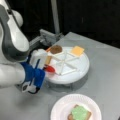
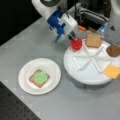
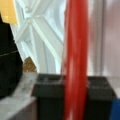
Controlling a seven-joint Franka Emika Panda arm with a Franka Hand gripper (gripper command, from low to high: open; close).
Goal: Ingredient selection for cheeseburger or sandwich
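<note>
Gripping the flat red tomato disc on edge at the white segmented tray's rim, the tool is closed on it, while tan bread square under green lettuce already lies on the white paper plate; patty, cheese, second bread apparently remain; no writing is readable.

You're working in a robotics lab: a grey surface with a perforated black optical breadboard at its near edge, dark curtained backdrop, metal mounting post behind.
</note>
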